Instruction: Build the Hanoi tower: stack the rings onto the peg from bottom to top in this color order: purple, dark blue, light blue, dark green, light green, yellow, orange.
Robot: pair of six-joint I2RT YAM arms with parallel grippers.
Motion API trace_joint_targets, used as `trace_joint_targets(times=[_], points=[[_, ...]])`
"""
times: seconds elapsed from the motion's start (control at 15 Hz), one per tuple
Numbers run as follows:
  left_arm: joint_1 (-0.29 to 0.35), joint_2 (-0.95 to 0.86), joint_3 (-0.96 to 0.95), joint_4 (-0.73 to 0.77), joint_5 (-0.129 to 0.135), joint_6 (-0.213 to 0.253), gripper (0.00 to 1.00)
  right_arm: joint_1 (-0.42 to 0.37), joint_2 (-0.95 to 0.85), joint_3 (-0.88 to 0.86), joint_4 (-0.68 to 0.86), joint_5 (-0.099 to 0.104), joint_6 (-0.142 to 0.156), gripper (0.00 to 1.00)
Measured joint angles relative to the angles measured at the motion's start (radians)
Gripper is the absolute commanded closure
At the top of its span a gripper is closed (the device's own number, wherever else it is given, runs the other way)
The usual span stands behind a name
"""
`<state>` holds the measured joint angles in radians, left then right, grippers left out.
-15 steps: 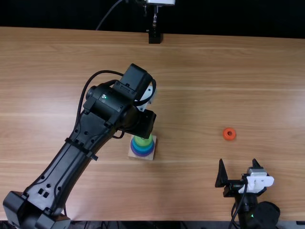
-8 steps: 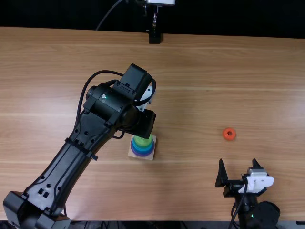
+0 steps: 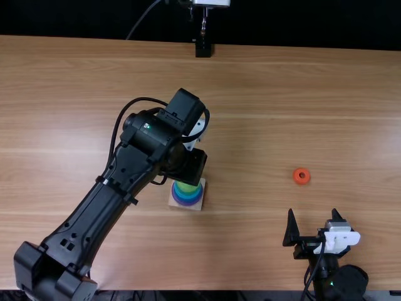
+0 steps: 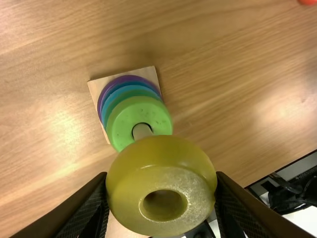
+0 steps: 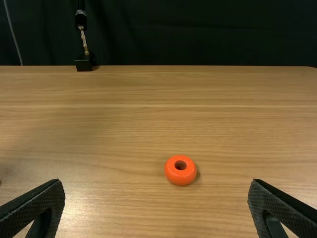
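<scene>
My left gripper (image 3: 188, 168) is over the ring stack (image 3: 187, 196), partly covering it. In the left wrist view, my left gripper (image 4: 161, 184) is shut on the yellow ring (image 4: 163, 148), which overlaps the peg's (image 4: 142, 131) upper part; whether they touch I cannot tell. The light green ring (image 4: 119, 124) lies uppermost around the peg, above teal and blue rings and the purple ring (image 4: 100, 101), on a square wooden base (image 4: 151, 74). My right gripper (image 3: 313, 216) stands open, also in the right wrist view, where this gripper (image 5: 156, 183) holds nothing. The orange ring (image 3: 301, 176) lies flat on the table.
The wooden table (image 3: 250, 94) extends around the stack. A black stand (image 3: 203, 48) rises at its far edge. The left arm reaches diagonally from the near left corner. The orange ring sits beyond the right gripper, right of the stack.
The left arm and its gripper have shifted slightly right and toward the table's near edge in the top view. The right arm, the orange ring and the stack's base have stayed still.
</scene>
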<state>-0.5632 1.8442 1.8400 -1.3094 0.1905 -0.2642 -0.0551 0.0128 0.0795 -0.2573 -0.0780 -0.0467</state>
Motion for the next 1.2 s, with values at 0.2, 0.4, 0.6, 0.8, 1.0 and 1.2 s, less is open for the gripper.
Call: trace_joint_targets(times=[0.2,0.4,0.6,0.8,1.0,1.2], points=[[0.000,0.000,-0.001,0.005,0.000,0.000,0.99,0.000,0.000,0.000,0.000,0.000,0.000,0.00],[0.000,0.000,-0.001,0.008,0.000,0.001,0.02,0.000,0.000,0.000,0.000,0.000,0.000,0.00],[0.000,0.000,-0.001,0.010,0.000,0.001,0.00,0.000,0.000,0.000,0.000,0.000,0.000,0.00],[0.000,0.000,-0.002,0.010,0.000,0.001,0.00,0.000,0.000,0.000,0.000,0.000,0.000,0.00],[0.030,0.000,0.004,0.010,-0.004,0.001,0.00,0.000,0.000,0.000,-0.001,0.000,0.000,0.00],[0.185,-0.084,0.008,0.058,-0.068,0.002,0.00,0.000,0.000,0.000,0.000,0.000,0.000,0.00]])
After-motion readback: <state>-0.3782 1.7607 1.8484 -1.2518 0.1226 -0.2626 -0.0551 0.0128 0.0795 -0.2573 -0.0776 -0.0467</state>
